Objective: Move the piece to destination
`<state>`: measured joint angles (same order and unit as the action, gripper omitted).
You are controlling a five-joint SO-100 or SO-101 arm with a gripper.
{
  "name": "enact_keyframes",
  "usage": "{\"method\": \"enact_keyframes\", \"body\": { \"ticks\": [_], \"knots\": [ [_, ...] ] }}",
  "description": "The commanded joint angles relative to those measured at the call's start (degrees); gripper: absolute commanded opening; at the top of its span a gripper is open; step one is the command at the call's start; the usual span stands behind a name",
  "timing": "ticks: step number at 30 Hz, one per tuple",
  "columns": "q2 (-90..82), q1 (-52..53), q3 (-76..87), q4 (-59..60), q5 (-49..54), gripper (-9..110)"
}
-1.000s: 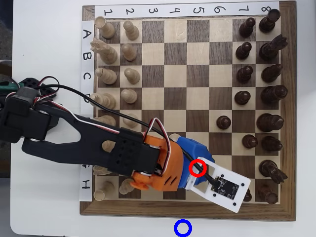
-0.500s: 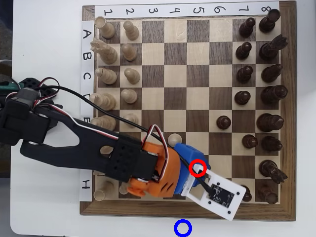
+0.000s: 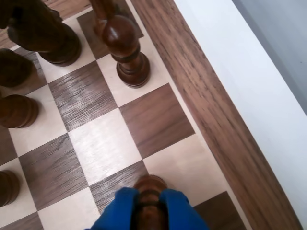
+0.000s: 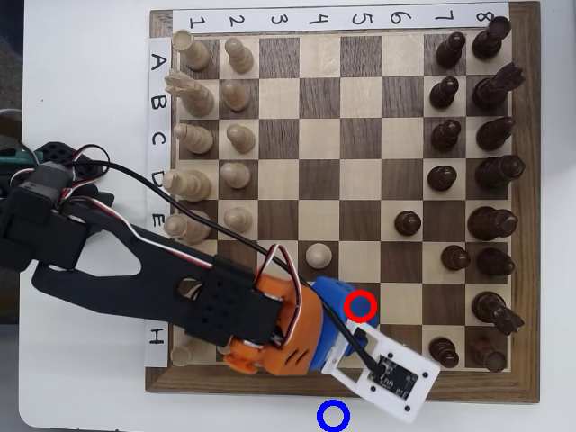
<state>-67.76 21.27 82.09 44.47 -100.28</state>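
1. In the wrist view we see the gripper [image 3: 149, 211] at the bottom edge, its two blue fingers [image 3: 117, 211] pressed against either side of the piece [image 3: 149, 191], a dark-brown pawn whose round head shows between them. We read this as a closed grasp on the pawn.

2. The pawn appears over the squares nearest the board's wooden border [image 3: 225, 129], with the white table [image 3: 230, 52] just beyond. Whether it is already lifted clear of the board we cannot tell.

3. In the overhead view the arm [image 4: 135, 270] reaches across the lower rows of the chessboard [image 4: 342, 135]; the pawn itself is hidden beneath the blue jaw body and the white camera mount [image 4: 391, 378].

4. The destination [image 4: 333, 416], a blue ring, lies on the table just below the board's lower border, apart from the gripper. A red ring [image 4: 362, 306] is drawn over the blue gripper body.

5. We judge the step in hand to be the carry: the pawn is grasped and must now travel to the ring.

6. The next move calls for enough height to clear the raised border, a short travel toward the blue ring, then a lowering and release with the pawn upright inside it. A taller dark piece [image 3: 125, 48] stands near, so the sweep should lead away from it.
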Motion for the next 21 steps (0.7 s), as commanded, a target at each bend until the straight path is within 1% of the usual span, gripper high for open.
{"method": "enact_keyframes", "body": {
  "ticks": [1,14,21],
  "knots": [
    [-14.24,3.08,-11.25,-0.97,-8.79,0],
    [-17.75,4.83,-17.67,3.52,-7.82,0],
    [-16.08,8.70,-17.40,4.04,-6.59,0]
  ]
}}
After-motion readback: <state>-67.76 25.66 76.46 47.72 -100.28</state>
